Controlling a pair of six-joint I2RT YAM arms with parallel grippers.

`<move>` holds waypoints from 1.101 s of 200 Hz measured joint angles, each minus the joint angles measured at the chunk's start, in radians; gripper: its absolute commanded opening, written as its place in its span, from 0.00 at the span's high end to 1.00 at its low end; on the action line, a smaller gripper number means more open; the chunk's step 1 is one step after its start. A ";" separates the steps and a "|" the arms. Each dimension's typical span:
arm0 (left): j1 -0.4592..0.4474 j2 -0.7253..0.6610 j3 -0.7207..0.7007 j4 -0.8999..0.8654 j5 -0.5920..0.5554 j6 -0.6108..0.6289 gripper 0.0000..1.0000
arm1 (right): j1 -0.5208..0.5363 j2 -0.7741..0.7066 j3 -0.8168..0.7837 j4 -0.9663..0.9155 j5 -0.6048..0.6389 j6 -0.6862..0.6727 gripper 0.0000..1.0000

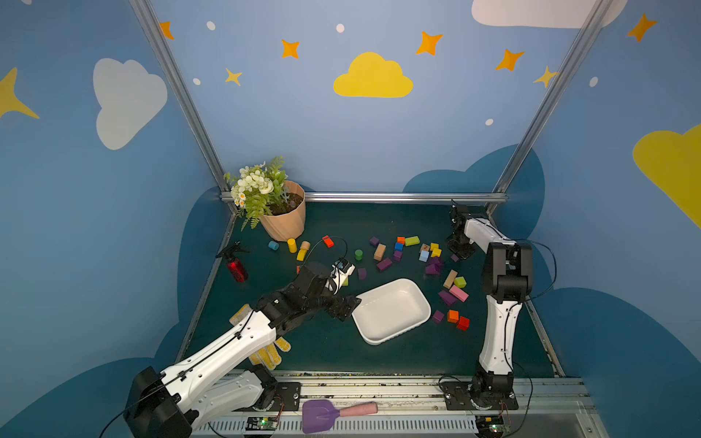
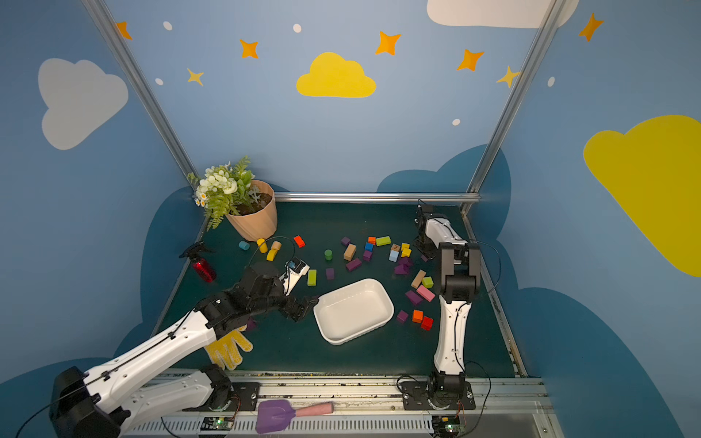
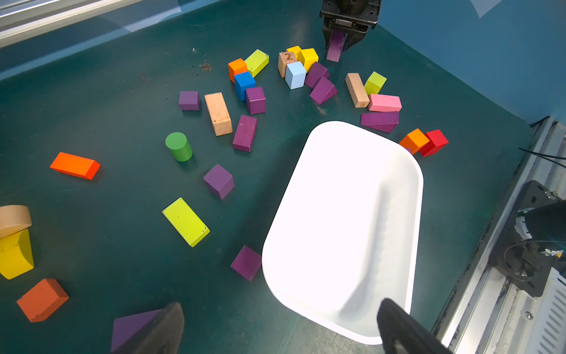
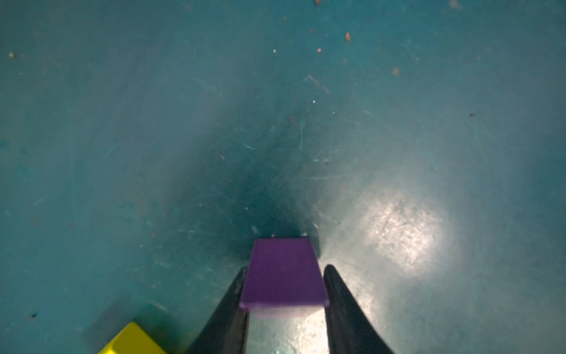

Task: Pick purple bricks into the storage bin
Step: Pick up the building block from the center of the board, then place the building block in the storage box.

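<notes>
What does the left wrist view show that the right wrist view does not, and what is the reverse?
Only the left wrist view shows the storage bin, which is empty, the coloured blocks scattered around it, and the right gripper seen from outside. Only the right wrist view shows, close up, the fine scratches and specks on the mat under that gripper. Both show the purple brick between the right gripper's fingers, and the dark green mat.
</notes>
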 measured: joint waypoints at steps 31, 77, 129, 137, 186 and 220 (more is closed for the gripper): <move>0.000 0.000 0.000 0.001 -0.005 0.000 0.00 | 0.000 -0.003 -0.005 0.009 0.004 -0.016 0.66; 0.000 0.000 0.000 0.000 -0.034 -0.005 0.00 | 0.012 -0.066 -0.048 0.008 0.020 -0.058 0.66; 0.000 -0.001 0.000 -0.011 -0.062 -0.016 0.00 | 0.056 -0.232 -0.109 0.009 0.039 -0.105 0.65; 0.000 -0.002 0.000 -0.012 -0.068 -0.022 0.00 | 0.068 -0.262 -0.123 0.009 0.043 -0.112 0.65; 0.000 -0.006 0.016 -0.028 -0.113 -0.090 0.00 | 0.156 -0.422 -0.218 0.003 0.053 -0.144 0.65; 0.002 -0.006 0.040 -0.047 -0.133 -0.154 0.00 | 0.255 -0.527 -0.285 0.008 0.053 -0.166 0.65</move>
